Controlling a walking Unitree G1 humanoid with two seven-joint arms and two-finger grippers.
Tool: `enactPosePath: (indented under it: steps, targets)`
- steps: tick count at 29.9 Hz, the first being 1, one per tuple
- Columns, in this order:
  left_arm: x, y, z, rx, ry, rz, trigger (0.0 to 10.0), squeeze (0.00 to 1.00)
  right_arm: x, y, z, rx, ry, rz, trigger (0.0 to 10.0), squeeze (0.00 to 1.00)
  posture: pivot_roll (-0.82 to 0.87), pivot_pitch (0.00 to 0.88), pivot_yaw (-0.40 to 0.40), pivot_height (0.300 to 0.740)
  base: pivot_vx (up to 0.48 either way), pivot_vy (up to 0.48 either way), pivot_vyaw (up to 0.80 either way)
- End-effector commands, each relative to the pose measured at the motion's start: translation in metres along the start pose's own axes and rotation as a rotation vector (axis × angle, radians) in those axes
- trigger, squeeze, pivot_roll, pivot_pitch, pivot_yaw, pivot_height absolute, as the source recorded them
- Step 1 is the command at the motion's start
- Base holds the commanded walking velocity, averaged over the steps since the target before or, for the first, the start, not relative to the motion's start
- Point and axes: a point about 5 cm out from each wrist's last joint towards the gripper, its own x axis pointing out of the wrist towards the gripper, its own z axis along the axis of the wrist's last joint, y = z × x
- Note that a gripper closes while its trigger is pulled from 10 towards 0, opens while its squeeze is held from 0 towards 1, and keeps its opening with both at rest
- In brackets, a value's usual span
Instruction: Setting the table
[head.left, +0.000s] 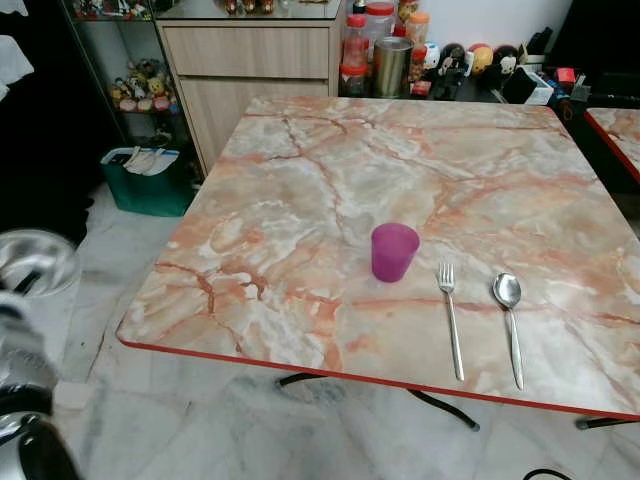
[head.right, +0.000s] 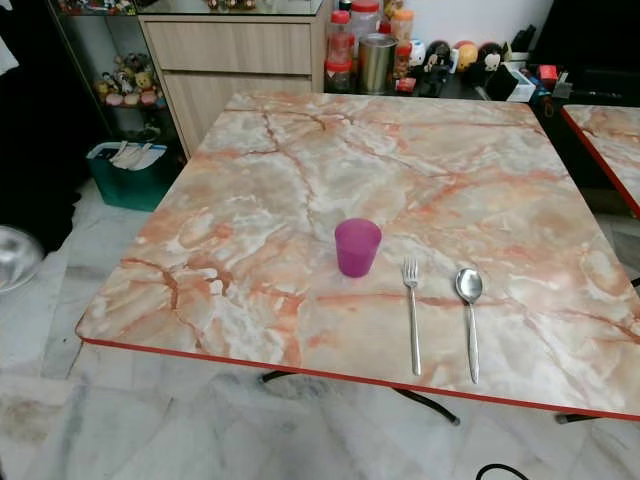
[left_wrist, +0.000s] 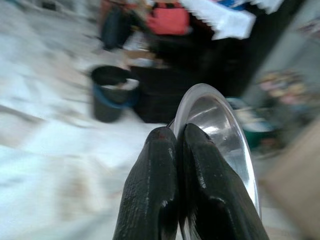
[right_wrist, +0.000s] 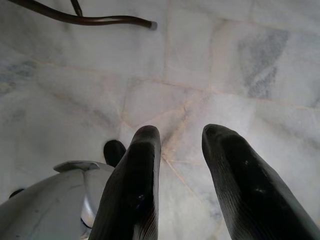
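Left wrist view: a steel plate (left_wrist: 220, 130) is pinched by its rim in the closed left gripper (left_wrist: 181, 137), held off the table (head.left: 300, 180) whose cup (head.left: 394, 251), fork (head.left: 450, 315) and spoon (head.left: 509, 320) are laid, while the right gripper (right_wrist: 180, 137) hangs open and empty over the floor (right_wrist: 225, 50).

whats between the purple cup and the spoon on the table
The fork lies between the purple cup and the spoon, seen in both eye views.
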Motion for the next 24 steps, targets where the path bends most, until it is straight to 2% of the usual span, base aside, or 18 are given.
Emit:
enactPosePath:
  steps: [1,2,3,4,5,8,11,12,13,14,15,19,23,24]
  targets:
    - [0.0,0.012,0.001,0.079,-0.021,0.052,10.0,0.0,-0.002,-0.004,-0.005,0.006,0.017,-0.012,10.0,0.0,0.08,0.108,0.0,0.74,0.0,0.0,0.0]
    - [-0.001,0.018,-0.001,0.117,-0.015,0.076,10.0,0.0,-0.002,-0.004,-0.005,0.006,0.017,-0.013,10.0,0.0,0.08,0.108,0.0,0.74,0.0,0.0,0.0]
    - [-0.003,0.027,-0.006,0.189,-0.014,0.109,10.0,0.0,-0.002,-0.004,-0.005,0.006,0.017,-0.013,10.0,0.0,0.08,0.108,0.0,0.74,0.0,0.0,0.0]
    - [-0.003,0.027,-0.006,0.189,-0.014,0.109,10.0,0.0,-0.002,-0.004,-0.005,0.006,0.017,-0.013,10.0,0.0,0.08,0.108,0.0,0.74,0.0,0.0,0.0]
    - [-0.006,0.036,-0.011,0.23,0.0,0.163,10.0,0.0,-0.002,-0.004,-0.005,0.004,0.017,-0.012,10.0,0.0,0.08,0.107,0.0,0.74,0.0,0.0,0.0]
    - [-0.008,0.04,-0.013,0.247,-0.003,0.192,10.0,0.0,-0.002,-0.004,-0.005,0.003,0.017,-0.012,10.0,0.0,0.08,0.107,0.0,0.74,0.0,0.0,0.0]
    - [-0.015,0.049,-0.029,0.34,0.048,0.207,10.0,0.0,-0.002,-0.003,-0.005,0.006,0.017,-0.012,10.0,0.0,0.08,0.106,0.0,0.74,0.0,0.0,0.0]
    - [-0.025,0.053,-0.05,0.419,0.136,0.169,10.0,0.0,-0.002,-0.003,-0.005,0.007,0.016,-0.012,10.0,0.0,0.08,0.105,0.0,0.74,0.0,0.0,0.0]
    - [-0.025,0.053,-0.05,0.419,0.136,0.169,10.0,0.0,-0.002,-0.003,-0.005,0.007,0.016,-0.012,10.0,0.0,0.08,0.105,0.0,0.74,0.0,0.0,0.0]
    - [-0.033,0.05,-0.066,0.5,0.195,0.097,10.0,0.0,-0.002,-0.003,-0.005,0.007,0.016,-0.011,10.0,0.0,0.08,0.106,0.001,0.74,0.0,0.0,0.0]
    - [-0.036,0.048,-0.071,0.533,0.212,0.071,10.0,0.0,-0.002,-0.003,-0.005,0.007,0.016,-0.011,10.0,0.0,0.08,0.106,0.001,0.74,0.0,0.0,0.0]
    - [-0.048,0.055,-0.09,0.552,0.302,0.085,10.0,0.0,-0.002,-0.004,-0.005,0.009,0.016,-0.013,10.0,0.0,0.08,0.104,0.0,0.74,0.0,0.0,0.0]
    - [-0.055,0.059,-0.099,0.577,0.348,0.096,10.0,0.0,-0.002,-0.004,-0.005,0.009,0.016,-0.015,10.0,0.0,0.08,0.105,0.0,0.74,0.0,0.0,0.0]
    - [-0.062,0.064,-0.109,0.589,0.415,0.095,10.0,0.0,-0.002,-0.004,-0.005,0.009,0.016,-0.015,10.0,0.0,0.08,0.106,0.0,0.74,0.0,0.0,0.0]
